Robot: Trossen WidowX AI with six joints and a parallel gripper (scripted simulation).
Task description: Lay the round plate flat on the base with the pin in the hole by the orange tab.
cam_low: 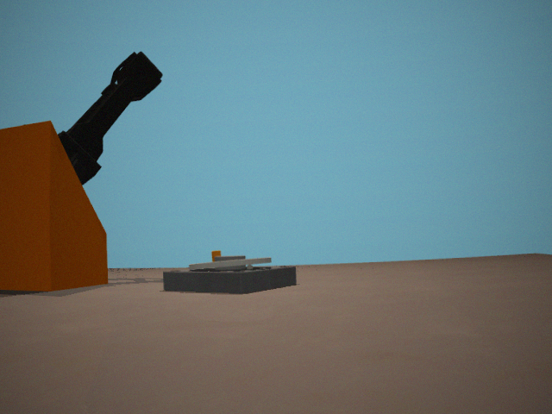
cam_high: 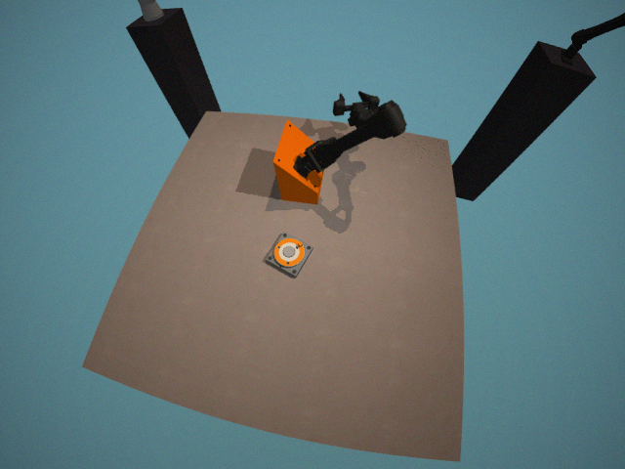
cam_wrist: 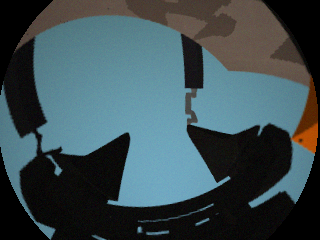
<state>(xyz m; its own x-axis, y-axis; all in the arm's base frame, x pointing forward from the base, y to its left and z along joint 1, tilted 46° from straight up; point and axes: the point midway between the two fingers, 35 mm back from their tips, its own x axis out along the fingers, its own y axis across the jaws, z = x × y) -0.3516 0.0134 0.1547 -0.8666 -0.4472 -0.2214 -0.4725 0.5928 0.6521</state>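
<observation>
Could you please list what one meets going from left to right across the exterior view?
Tall orange wedge-shaped block → black robot arm → small orange tab → tilted pale round plate on the dark grey square base.

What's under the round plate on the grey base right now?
The round white-and-orange plate lies tilted on the dark grey square base, its right edge raised with a gap beneath. The pin holding it up is hidden. The open hand is far away.
</observation>
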